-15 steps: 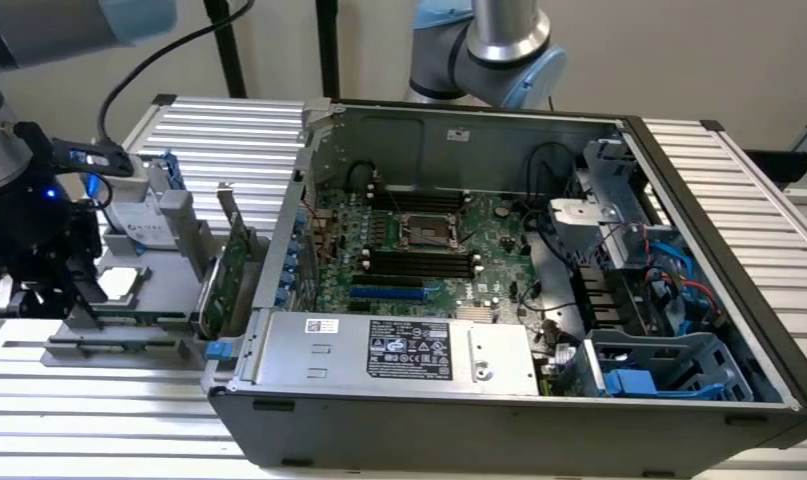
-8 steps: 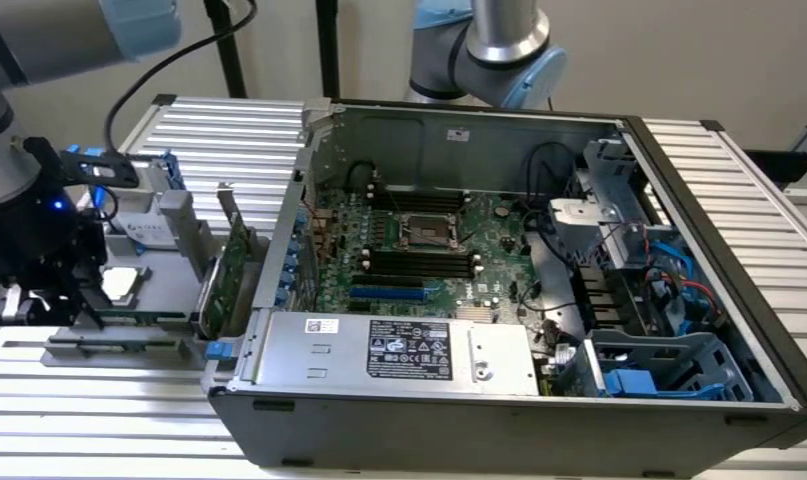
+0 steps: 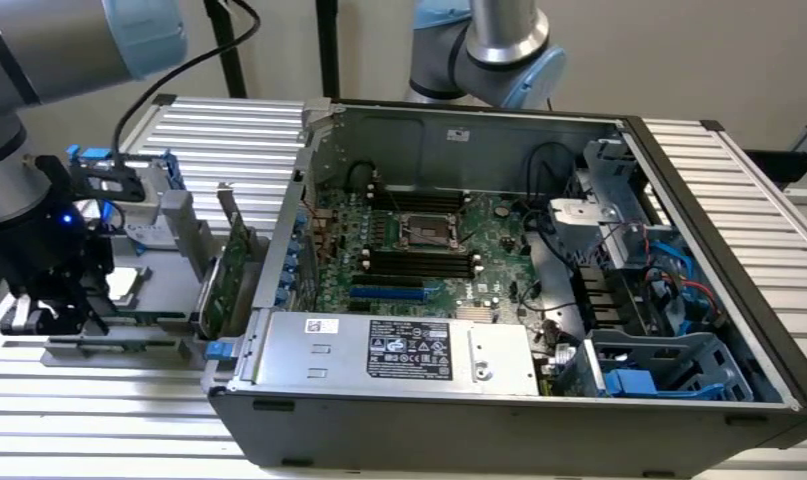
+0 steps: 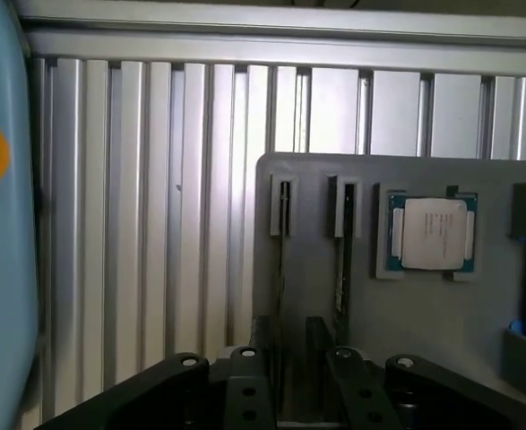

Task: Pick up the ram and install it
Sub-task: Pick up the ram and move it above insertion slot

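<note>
Down over the gray parts tray (image 3: 143,325), just off the exterior view's left of the open PC case (image 3: 510,420), the claw (image 3: 56,310) hangs low with nothing in it. From the wrist view it looks part open: there's a narrow gap between the two dark fingers and nothing pinched in there.

The ram (image 4: 343,269) is parked on the tray, standing on edge in the holder slot nearer the CPU (image 4: 431,233). Its thin greenish edge faces the camera, and its near end disappears behind one of the claw's finger links. The neighbouring slot (image 4: 283,208) has a thin dark line running toward the gap in the claw. Can't tell if that's another stick or just a groove.

Further out on the tray, a green expansion card (image 3: 230,280) stands upright right beside the case wall, and a drive with blue rails (image 3: 116,175) sits at the far end. Inside the case, the motherboard (image 3: 490,250) shows its black memory slots (image 3: 410,262) next to the CPU socket (image 3: 423,230). Everything sits on a ribbed metal tabletop (image 3: 110,420).
</note>
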